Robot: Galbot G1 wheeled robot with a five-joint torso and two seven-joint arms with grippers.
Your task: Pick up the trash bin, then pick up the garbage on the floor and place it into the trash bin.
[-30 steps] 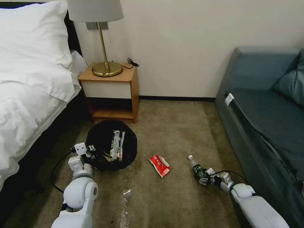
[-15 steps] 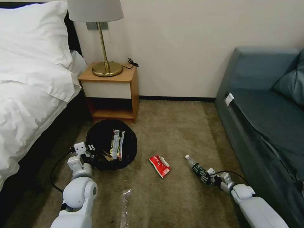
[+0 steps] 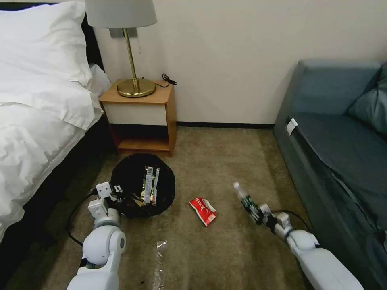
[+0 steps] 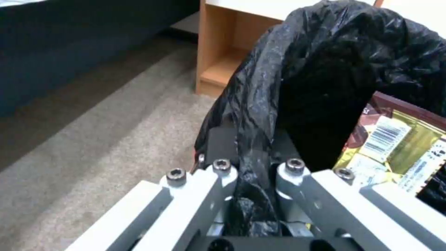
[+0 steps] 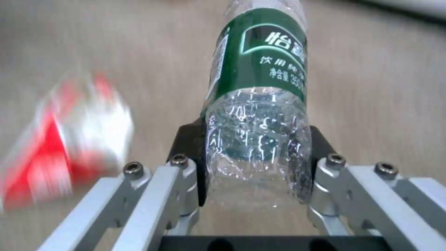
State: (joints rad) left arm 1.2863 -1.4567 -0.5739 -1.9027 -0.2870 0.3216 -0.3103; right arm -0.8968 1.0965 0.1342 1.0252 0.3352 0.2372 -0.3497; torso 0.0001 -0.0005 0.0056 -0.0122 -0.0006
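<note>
Right tool [image 3: 258, 212] gripping bottle [image 3: 246, 200] above carpet, left tool [image 3: 117, 193] at trash bin [image 3: 129, 177] rim

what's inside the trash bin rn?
Inside the trash bin: yellow-silver wrappers lying on the black liner, and a small brownish piece near the left gripper, which clamps the rim. Anything beneath the wrappers is hidden.

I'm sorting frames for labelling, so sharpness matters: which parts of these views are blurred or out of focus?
Right wrist view: the red packet is smeared by motion blur, while the bottle held in the right end effector is sharp. Left wrist view: the carpet is soft, the black bag clearer. Head view: evenly sharp.
</note>
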